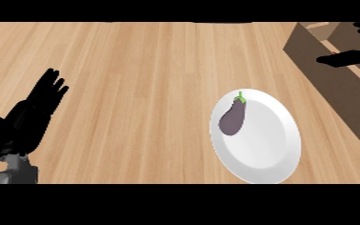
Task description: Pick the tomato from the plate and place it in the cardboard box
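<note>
— One plate [271,164] only, white, right of centre on the wooden counter [141,76]. Carries an eggplant [233,117] on its left half; no tomato visible anywhere.

— Cardboard box [330,78]?

— Far right, well apart from the plate. Right hand [339,58] over it, dark and partly cut off; cannot tell fingers.

— Left hand [35,107]?

— Resting at left edge, fingers straight, spread, holding nothing.

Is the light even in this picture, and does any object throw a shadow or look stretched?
Head view: light is soft and even on the counter; no glare on the plate, which looks taller than wide; the eggplant throws hardly any shadow; the box is cut by the right edge.
</note>
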Controlling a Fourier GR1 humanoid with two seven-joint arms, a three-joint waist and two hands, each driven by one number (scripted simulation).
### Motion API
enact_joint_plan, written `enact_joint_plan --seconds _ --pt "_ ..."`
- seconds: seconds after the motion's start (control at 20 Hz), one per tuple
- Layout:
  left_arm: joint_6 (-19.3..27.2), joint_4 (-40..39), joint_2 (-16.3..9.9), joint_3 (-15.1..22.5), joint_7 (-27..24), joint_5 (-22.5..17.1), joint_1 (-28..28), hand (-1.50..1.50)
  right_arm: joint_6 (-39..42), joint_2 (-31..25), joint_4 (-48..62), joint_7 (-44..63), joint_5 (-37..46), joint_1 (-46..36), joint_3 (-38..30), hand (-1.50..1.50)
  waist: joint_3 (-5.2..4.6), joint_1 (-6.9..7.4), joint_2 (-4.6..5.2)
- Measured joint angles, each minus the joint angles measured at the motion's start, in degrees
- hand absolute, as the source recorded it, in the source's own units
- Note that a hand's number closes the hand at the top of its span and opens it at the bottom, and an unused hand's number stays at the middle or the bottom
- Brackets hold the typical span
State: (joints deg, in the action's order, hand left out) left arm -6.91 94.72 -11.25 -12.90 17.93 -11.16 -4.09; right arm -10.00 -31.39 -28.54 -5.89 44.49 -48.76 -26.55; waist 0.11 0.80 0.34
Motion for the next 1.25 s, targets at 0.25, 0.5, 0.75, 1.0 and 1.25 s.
enact_joint_plan --seconds 0.25,0.5,0.75,1.0,1.25 --pt "-0.32 0.34 -0.14 -0.42 -0.15 -0.39 0.75 0.00 -1.37 -1.00 -1.47 -3.06 -8.70 0.38 -7.89 -1.50 -0.02 -0.42 -0.22" --pt "-0.10 0.48 0.64 -0.07 -1.14 0.19 1.79 0.00 1.94 -5.18 -1.44 -5.22 -15.48 2.55 -13.23 -1.50 -0.06 -0.54 -0.25" --pt "0.55 0.93 0.94 0.43 -0.59 0.87 1.31 0.00 7.45 -11.06 0.34 -7.66 -21.18 5.57 -17.39 -1.50 -0.04 -0.53 -0.20" --pt "0.14 -0.30 0.86 0.47 -1.18 1.01 0.65 0.00 12.93 -15.76 3.20 -11.81 -24.39 8.84 -18.39 -1.50 -0.05 -0.35 -0.13" --pt "-0.61 -0.77 0.78 0.16 -1.99 0.76 1.33 0.00 16.70 -19.63 5.77 -15.31 -26.69 11.13 -18.47 -1.50 -0.02 -0.19 -0.10"
